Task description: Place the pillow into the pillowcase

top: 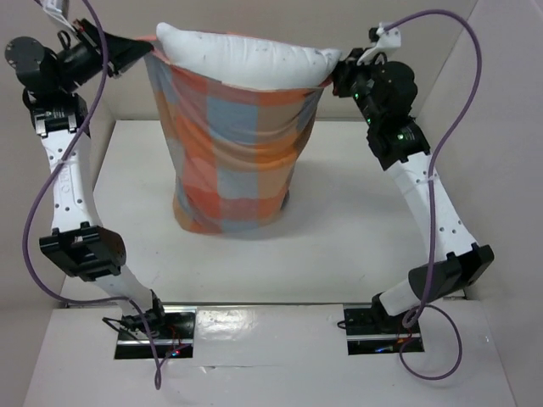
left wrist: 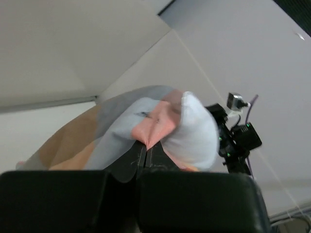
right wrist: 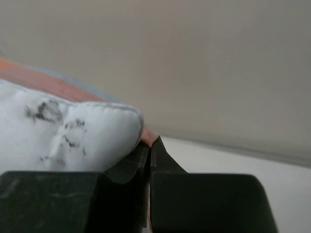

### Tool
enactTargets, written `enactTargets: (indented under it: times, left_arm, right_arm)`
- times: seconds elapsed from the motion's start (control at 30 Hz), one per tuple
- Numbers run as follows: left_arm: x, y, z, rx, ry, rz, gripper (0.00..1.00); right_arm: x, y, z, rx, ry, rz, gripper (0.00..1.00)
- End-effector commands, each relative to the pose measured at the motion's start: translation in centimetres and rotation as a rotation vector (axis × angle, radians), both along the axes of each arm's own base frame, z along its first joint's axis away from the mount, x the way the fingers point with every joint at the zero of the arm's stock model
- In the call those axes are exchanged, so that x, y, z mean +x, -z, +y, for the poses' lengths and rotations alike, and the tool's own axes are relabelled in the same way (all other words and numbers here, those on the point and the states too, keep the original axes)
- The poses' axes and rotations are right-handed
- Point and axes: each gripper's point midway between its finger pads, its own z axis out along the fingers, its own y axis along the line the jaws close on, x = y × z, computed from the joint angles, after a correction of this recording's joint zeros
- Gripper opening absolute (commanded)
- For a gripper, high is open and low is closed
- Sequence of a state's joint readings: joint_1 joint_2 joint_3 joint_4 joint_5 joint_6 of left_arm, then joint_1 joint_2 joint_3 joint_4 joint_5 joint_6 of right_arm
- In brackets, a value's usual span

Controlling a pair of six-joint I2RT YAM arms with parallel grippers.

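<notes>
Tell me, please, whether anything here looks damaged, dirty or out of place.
The pillow carries dark smudges on its white fabric near the corner by the right gripper. Its top also bulges out of the pillowcase, so it is not fully in.

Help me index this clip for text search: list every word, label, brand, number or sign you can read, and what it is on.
No readable text in any view.
On the pillow: dark smudges, not letters.
On the pillowcase: coloured checks only, no print.
On the white cable clip at the top right of the top view: too small to tell whether it has any text.
</notes>
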State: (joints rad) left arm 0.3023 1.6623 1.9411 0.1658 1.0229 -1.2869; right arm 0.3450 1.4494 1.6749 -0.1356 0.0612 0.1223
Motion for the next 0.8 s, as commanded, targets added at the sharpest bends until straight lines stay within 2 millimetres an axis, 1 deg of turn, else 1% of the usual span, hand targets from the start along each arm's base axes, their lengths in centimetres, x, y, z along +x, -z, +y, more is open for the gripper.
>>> enactTargets:
  times: [0.0, 0.03, 0.07, 0.1, 0.13, 0.17, 0.2, 0.23, 0.27, 0.3, 0.33, 0.37, 0.4, 0.43, 0.47, 0.5, 0.53, 0.57, 0.6, 0.63, 0.67, 0.7, 0.73, 0.77]
  left_arm:
    - [-3.5, -9.5, 0.1, 0.048, -0.051, -0.335, 0.00]
    - [-3.7, -10.5, 0.5, 0.042, -0.052, -0.360, 0.00]
    - [-4.0, -11.4, 1.1, 0.038, -0.060, -0.388, 0.00]
    - [-6.2, -14.1, 0.8, 0.055, -0.064, -0.490, 0.00]
    - [-6.0, -14.9, 1.7, 0.014, -0.076, -0.484, 0.00]
    - [-6.9, -16.0, 3.2, 0.012, -0.117, -0.513, 0.00]
    - [-8.3, -17.2, 3.7, 0.007, -0.132, -0.550, 0.00]
    - [-10.2, -18.2, 3.9, -0.011, -0.125, -0.588, 0.00]
    - [-12.8, -19.4, 3.4, 0.002, -0.137, -0.639, 0.00]
    - [-14.2, -20.0, 4.2, 0.015, -0.182, -0.663, 0.00]
    - [-14.3, -19.8, 4.5, 0.027, -0.210, -0.660, 0.00]
    - [-15.1, -19.6, 3.7, 0.061, -0.213, -0.662, 0.00]
    - [-17.8, -20.1, 1.7, 0.107, -0.214, -0.699, 0.00]
    - [-18.6, -19.8, 1.0, 0.130, -0.214, -0.702, 0.00]
    - [-17.8, -18.1, 1.3, 0.140, -0.202, -0.665, 0.00]
    - [-18.3, -17.5, 0.5, 0.139, -0.177, -0.653, 0.00]
    - [-20.3, -17.4, -1.3, 0.156, -0.150, -0.670, 0.00]
    - [-19.8, -15.5, -2.1, 0.146, -0.088, -0.621, 0.00]
    - [-20.1, -14.6, -2.4, 0.161, -0.076, -0.606, 0.00]
    - [-20.9, -13.8, -3.8, 0.159, -0.014, -0.599, 0.00]
    - [-21.7, -12.0, -4.6, 0.140, 0.041, -0.547, 0.00]
    - [-22.6, -11.2, -5.3, 0.155, 0.078, -0.566, 0.00]
    - [-23.9, -10.6, -6.9, 0.169, 0.159, -0.597, 0.00]
    - [-23.7, -9.8, -7.5, 0.173, 0.203, -0.581, 0.00]
  right_arm:
    - [1.6, -6.5, -2.1, 0.093, 0.039, -0.134, 0.00]
    - [1.3, -9.8, -2.9, 0.136, 0.048, -0.207, 0.00]
    - [1.1, -12.1, -2.9, 0.175, 0.028, -0.290, 0.00]
    - [1.0, -13.5, -3.2, 0.207, 0.015, -0.335, 0.00]
    - [-0.1, -16.3, -4.4, 0.264, 0.010, -0.404, 0.00]
    - [-0.7, -18.1, -4.9, 0.291, -0.001, -0.457, 0.00]
    - [-1.5, -19.5, -5.6, 0.311, 0.003, -0.488, 0.00]
    - [-2.4, -20.9, -6.1, 0.327, 0.004, -0.527, 0.00]
    - [-3.7, -22.1, -6.8, 0.332, 0.008, -0.566, 0.00]
    - [-6.1, -23.8, -7.2, 0.343, 0.001, -0.628, 0.00]
    - [-6.6, -23.6, -7.1, 0.330, -0.003, -0.627, 0.00]
    - [-6.0, -22.3, -7.0, 0.324, 0.001, -0.593, 0.00]
    - [-6.8, -21.7, -6.9, 0.307, -0.008, -0.578, 0.00]
    - [-6.4, -20.4, -6.6, 0.295, -0.019, -0.547, 0.00]
    - [-4.1, -16.0, -5.9, 0.259, -0.024, -0.438, 0.00]
    - [-3.8, -13.4, -5.5, 0.242, -0.033, -0.366, 0.00]
    - [-3.2, -10.7, -5.1, 0.236, -0.045, -0.299, 0.00]
    - [-2.4, -4.8, -4.3, 0.234, -0.068, -0.163, 0.00]
    - [-1.5, -0.7, -3.7, 0.226, -0.087, -0.073, 0.00]
    - [-2.8, 0.8, -3.7, 0.231, -0.096, -0.047, 0.00]
    - [-3.1, 3.5, -3.8, 0.254, -0.081, 0.019, 0.00]
    - [-3.2, 8.6, -4.5, 0.258, -0.048, 0.118, 0.00]
    - [-4.4, 9.7, -5.4, 0.270, -0.014, 0.150, 0.00]
    - [-4.7, 11.0, -6.5, 0.279, 0.028, 0.181, 0.00]
